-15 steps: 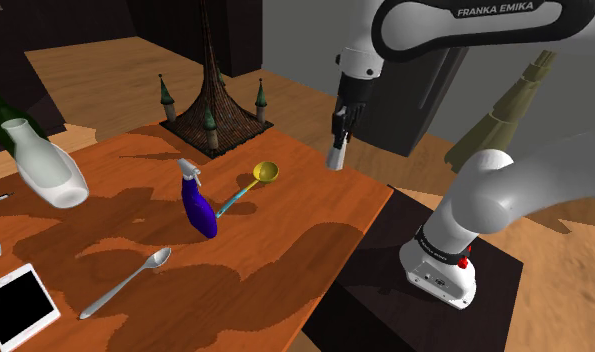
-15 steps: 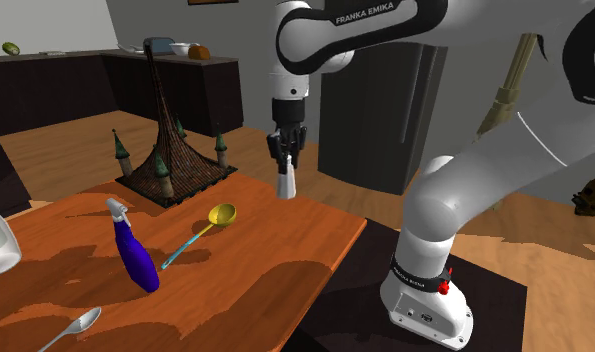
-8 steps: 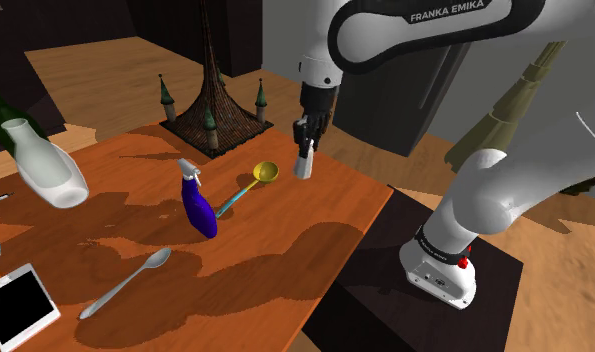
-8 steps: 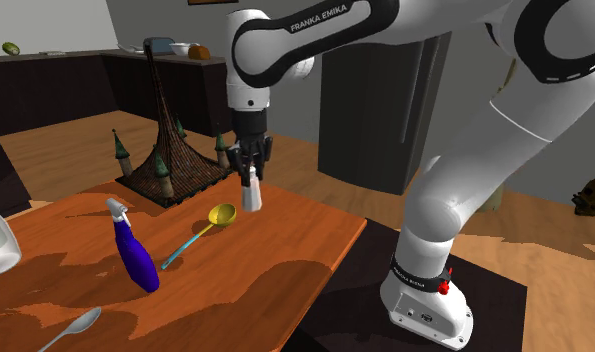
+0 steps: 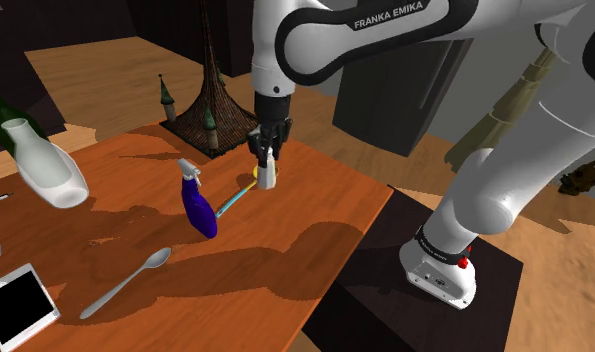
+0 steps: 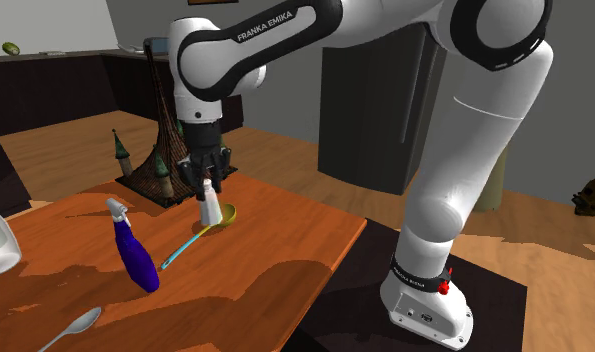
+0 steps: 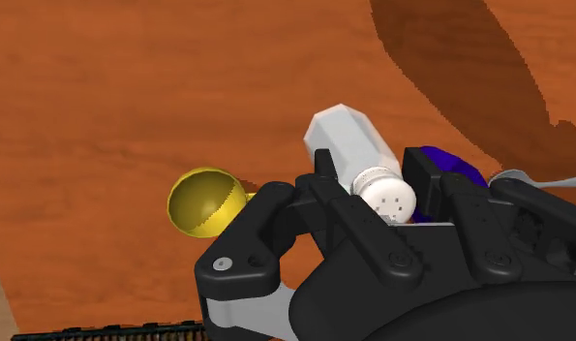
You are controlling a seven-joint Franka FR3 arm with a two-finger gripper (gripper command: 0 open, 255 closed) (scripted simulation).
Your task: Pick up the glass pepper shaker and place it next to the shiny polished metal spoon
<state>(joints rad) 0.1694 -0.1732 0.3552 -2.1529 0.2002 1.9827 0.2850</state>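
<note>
Wrist view: black pincer (image 7: 371, 180) pinches a faceted white pepper shaker (image 7: 346, 143) above the wood-grain table (image 7: 121, 87).

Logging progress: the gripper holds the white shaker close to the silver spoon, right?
Not quite. The gripper holds the white shaker close to the yellow ladle, as the wrist view shows; the silver spoon lies well away, past the blue spray bottle.

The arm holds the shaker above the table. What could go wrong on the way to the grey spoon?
The blue spray bottle stands between the shaker and the grey spoon; a low, straight path might knock it over. The gripper clasps the shaker only near its cap, so it might tilt or slip.
</note>
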